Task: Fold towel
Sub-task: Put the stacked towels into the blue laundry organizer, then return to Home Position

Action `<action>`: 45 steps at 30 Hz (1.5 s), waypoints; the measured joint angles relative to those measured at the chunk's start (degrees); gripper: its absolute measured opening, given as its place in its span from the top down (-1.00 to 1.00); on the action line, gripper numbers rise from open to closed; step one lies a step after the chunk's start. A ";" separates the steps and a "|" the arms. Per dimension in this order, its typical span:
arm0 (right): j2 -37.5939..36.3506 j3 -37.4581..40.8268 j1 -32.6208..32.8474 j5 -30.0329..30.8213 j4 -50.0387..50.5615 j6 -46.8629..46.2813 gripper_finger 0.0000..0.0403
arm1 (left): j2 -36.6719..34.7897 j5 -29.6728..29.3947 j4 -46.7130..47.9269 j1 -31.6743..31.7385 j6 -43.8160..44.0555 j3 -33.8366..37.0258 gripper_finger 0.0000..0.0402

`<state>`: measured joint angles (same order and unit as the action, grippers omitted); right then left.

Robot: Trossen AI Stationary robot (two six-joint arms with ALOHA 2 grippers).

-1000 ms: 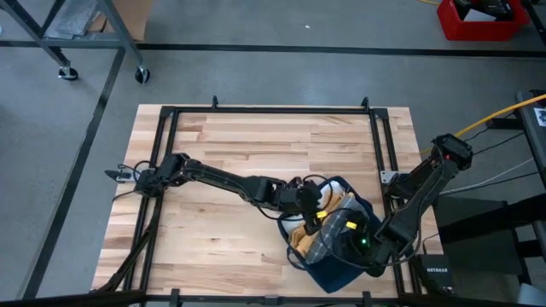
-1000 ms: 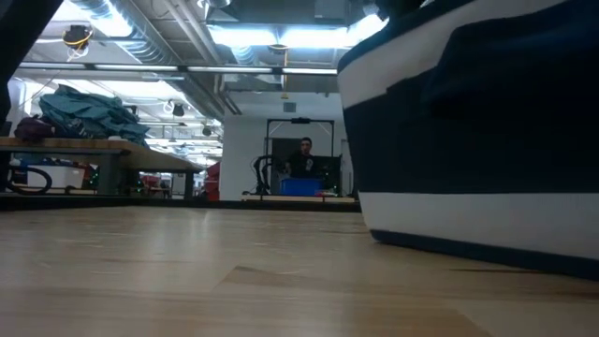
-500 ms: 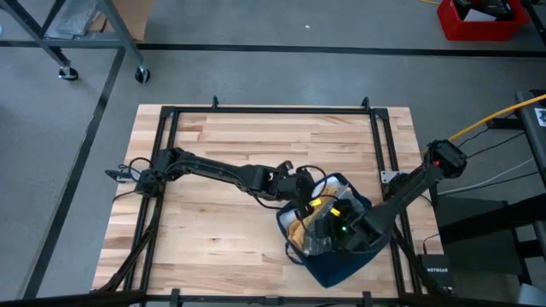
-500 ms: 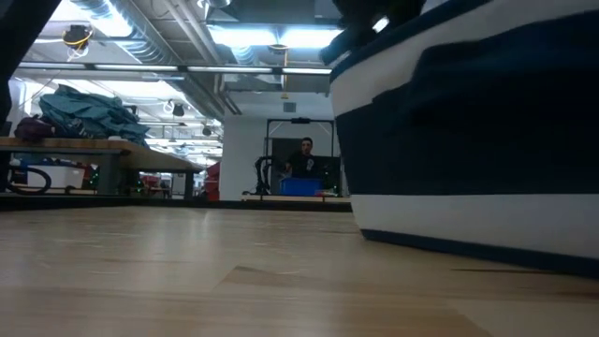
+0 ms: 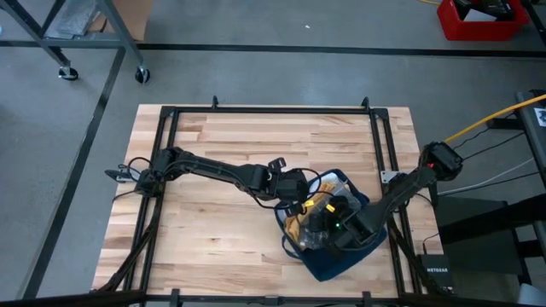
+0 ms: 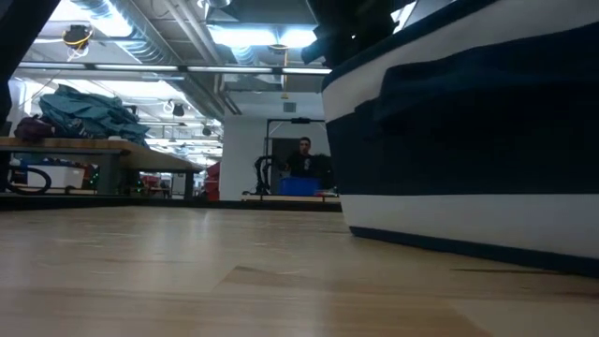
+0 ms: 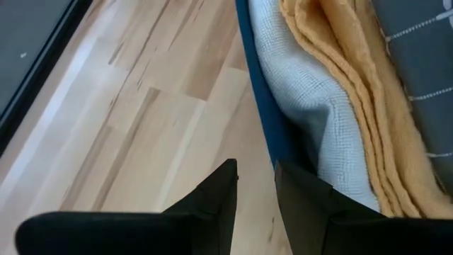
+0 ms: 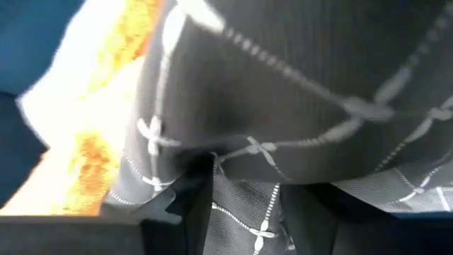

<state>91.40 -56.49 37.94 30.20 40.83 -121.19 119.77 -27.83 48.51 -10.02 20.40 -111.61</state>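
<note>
In the low view, most of the picture's right side is filled by one dark blue basket (image 6: 468, 140) with a white band, cut off at the top and right edges, so its contents are hidden there. From above, the basket (image 5: 334, 266) is seen on the right front part of the wooden desk (image 5: 222, 145). Three cloths can be counted inside it: a grey towel (image 5: 317, 241) with a thin white grid, a yellow cloth (image 5: 299, 230) and a white cloth (image 7: 311, 120). They are packed together and largely covered by the arms.

The left gripper (image 5: 294, 205) is at the basket's left rim. In the left wrist view, its two dark fingers (image 7: 212, 205) are seen with a narrow gap between them and nothing in it, just outside the blue wall; the jaws stand slightly apart.

The right gripper (image 5: 322, 227) is down inside the basket. In the right wrist view its jaws are seen part open, close up against the grey towel (image 8: 283, 85), though the fingertips themselves are hard to make out.

Far behind the desk, one person (image 6: 303, 154) is dimly seen beside a blue bin (image 6: 299, 186).
</note>
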 joint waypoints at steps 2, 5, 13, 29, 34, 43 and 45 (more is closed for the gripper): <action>-0.36 0.02 0.64 2.99 0.64 -0.28 0.21 | 0.00 0.00 -0.06 0.00 -0.31 0.00 0.56; -0.51 0.02 0.70 5.63 3.79 -2.78 0.21 | 0.00 0.00 -0.51 -0.02 -0.83 0.00 0.56; 0.20 0.02 -3.56 5.56 9.69 -4.57 0.21 | -0.07 0.01 -1.79 -1.84 -1.79 0.00 0.56; -4.90 -7.93 -1.55 16.84 22.26 -2.58 0.21 | -5.11 0.35 -2.90 -2.84 -1.33 -0.02 0.56; -5.07 -14.70 0.47 15.03 33.19 -1.80 0.21 | -5.42 0.46 -2.52 -2.67 -6.98 -0.03 0.56; -5.05 -20.56 3.16 14.91 34.24 4.58 0.21 | -5.13 0.68 -2.36 -0.99 -10.91 -0.03 0.56; -5.05 -21.57 3.46 18.97 34.49 4.61 0.21 | -6.02 0.69 -2.36 -0.72 -10.63 0.00 0.56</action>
<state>86.35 -78.06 41.41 49.17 75.32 -116.58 113.74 -27.14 46.15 -10.74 9.77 -111.61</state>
